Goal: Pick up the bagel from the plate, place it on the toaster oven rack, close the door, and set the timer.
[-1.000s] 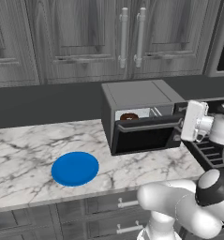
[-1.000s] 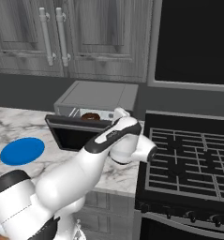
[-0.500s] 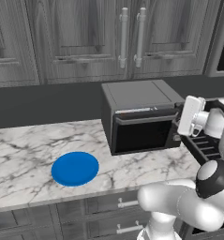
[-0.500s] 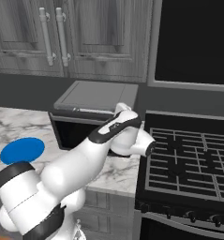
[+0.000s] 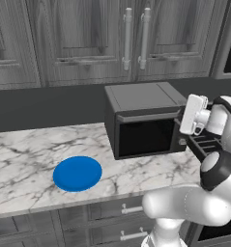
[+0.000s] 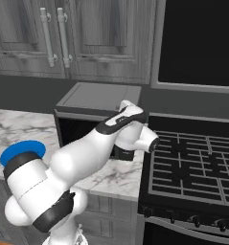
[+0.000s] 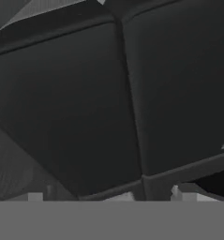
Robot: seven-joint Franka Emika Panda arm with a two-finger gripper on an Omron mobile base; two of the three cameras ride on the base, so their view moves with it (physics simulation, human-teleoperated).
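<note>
A: Where is the bagel?
B: I cannot see it. The toaster oven (image 5: 143, 123) has its door (image 5: 145, 136) up and shut, black glass facing out, so anything on the rack inside is hidden. A second ago the door hung open and a dark ring showed on the rack; half a second ago it was nearly closed.

A: And the claw?
B: The claw (image 5: 183, 136) sits at the oven's right front corner, just beside the door's right edge, with the white hand (image 5: 193, 115) above it. From the hand camera, two dark finger tips (image 7: 181, 191) stand wide apart at the bottom, nothing between them, facing dark oven panels very close up. Whether they touch the oven I cannot tell.

A: How much room is there around it?
B: The oven stands at the right end of the marble surface (image 5: 25, 154), its right side near the black stove grates (image 6: 197, 162). To the left lies open surface, with the blue plate (image 5: 77, 173) well apart from the oven, close to the front edge, nothing on it. Wood-grain cabinet doors (image 5: 112, 38) hang above, behind the oven.

A: Anything else different?
B: The hand has drawn slightly up as the door closed. The plate has not moved.
</note>
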